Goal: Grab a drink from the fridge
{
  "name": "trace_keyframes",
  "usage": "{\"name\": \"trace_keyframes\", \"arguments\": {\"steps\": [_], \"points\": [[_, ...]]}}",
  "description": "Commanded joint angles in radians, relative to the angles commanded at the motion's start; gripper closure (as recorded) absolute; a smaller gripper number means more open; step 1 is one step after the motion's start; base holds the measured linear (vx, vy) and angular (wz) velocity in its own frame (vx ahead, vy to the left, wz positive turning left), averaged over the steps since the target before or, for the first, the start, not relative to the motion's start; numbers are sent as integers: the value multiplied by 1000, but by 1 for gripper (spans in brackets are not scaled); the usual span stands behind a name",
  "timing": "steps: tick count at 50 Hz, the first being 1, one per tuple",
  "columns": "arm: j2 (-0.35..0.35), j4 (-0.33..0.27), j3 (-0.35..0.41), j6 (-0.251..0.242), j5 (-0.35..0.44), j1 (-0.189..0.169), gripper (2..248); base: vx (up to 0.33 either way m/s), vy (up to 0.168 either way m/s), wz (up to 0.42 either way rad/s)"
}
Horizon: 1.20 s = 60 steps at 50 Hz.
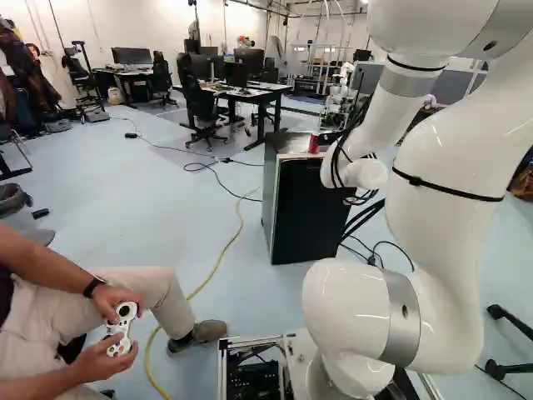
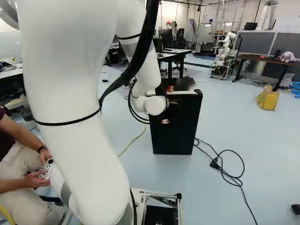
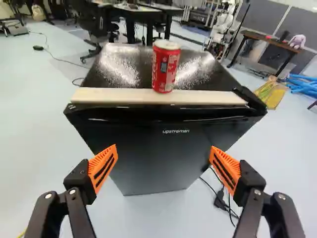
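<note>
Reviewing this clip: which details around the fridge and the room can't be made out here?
- Fridge contents: hidden in all views by its closed door.
- Whether the red can has been opened: lid too blurred in the wrist view.
- Black cable's far end: cut off by the right base view's lower edge.
- Another robot's fingers: too small in the right base view.

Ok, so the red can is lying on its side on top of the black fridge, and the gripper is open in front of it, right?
Not quite: the red can is standing upright, as the wrist view shows. It is on top of the black fridge, and the gripper is open in front.
</note>
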Motion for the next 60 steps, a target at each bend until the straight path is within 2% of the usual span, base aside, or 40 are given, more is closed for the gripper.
{"name": "trace_keyframes", "arguments": {"steps": [14, 38, 60], "points": [[-11, 20, -9, 0, 143, 3, 3, 0, 0, 0], [-128, 54, -87, 0, 313, 19, 3, 0, 0, 0], [-242, 58, -171, 0, 342, 37, 3, 0, 0, 0]]}}
